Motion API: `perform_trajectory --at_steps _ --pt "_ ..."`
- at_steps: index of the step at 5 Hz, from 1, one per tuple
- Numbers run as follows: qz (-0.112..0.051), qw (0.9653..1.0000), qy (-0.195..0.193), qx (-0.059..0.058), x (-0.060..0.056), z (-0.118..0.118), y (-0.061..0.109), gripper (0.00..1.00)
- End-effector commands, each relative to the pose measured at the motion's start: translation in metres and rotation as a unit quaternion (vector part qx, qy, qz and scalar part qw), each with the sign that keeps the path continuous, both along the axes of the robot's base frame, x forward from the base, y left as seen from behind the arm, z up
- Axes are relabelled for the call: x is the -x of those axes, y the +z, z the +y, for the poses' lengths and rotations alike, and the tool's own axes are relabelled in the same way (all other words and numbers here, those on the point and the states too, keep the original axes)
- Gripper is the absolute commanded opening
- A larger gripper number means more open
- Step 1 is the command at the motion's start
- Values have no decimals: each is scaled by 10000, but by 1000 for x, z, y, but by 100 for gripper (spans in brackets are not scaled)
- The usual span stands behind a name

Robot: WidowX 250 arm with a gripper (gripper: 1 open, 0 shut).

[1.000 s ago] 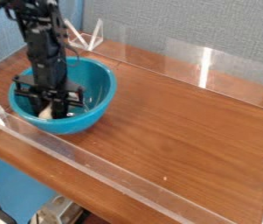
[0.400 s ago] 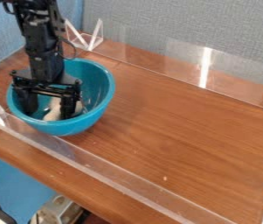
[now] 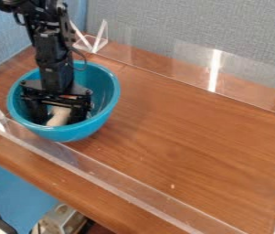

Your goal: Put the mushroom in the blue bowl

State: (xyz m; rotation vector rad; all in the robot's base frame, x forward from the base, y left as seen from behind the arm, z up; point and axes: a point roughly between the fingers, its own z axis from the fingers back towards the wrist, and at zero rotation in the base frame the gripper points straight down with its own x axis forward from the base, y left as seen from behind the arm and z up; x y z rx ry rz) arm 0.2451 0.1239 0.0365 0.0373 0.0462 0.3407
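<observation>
The blue bowl (image 3: 93, 114) sits at the left of the wooden table. Inside it lies the mushroom (image 3: 57, 115), its cream-white stem showing on the bowl's floor. My black gripper (image 3: 52, 99) hangs down in the bowl, with its fingers spread wide apart and the mushroom between them. The arm rises from it toward the top left corner.
Clear acrylic walls (image 3: 213, 69) run round the brown wooden table (image 3: 188, 128), low along the front edge and taller at the back. A blue-grey wall stands behind. The table's front drops off at the lower left.
The fingers have spread apart and let the mushroom go; it now lies on the bowl's floor. The gripper has sunk slightly lower around it.
</observation>
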Motion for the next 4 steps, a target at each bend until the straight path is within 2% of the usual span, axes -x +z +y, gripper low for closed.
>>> perform_trajectory --at_steps 1,3,4 --pt "-324 9987 319 -215 -13 13 26 100" --pt "-645 9970 140 -410 -7 26 43 100" --pt "-718 9964 -17 -456 -5 34 55 100"
